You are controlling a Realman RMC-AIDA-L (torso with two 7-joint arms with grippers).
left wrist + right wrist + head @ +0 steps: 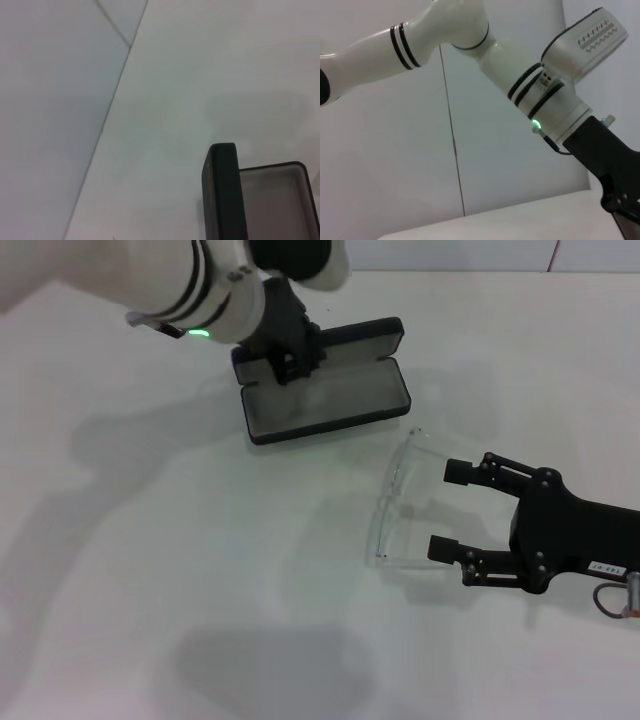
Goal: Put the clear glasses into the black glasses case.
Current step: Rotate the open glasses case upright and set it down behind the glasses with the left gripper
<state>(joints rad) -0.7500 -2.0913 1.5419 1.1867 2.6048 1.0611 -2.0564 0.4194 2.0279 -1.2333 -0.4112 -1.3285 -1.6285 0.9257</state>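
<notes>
Glasses (398, 502) just beyond spread right jaws, beside open case (325, 400).

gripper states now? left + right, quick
Left gripper: at the lid of the open black glasses case; open or shut cannot be told.
Right gripper: jaws open, empty, beside the clear glasses on the table.

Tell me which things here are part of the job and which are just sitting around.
Part of the job:
- transparent plastic wraparound glasses, lying on the table beside the case
- matte black rectangular hard case, open, grey lining showing
- left gripper, at the case's lid edge
- right gripper, fingers open next to the glasses

Just there:
- white table; nothing else is lying about
</notes>
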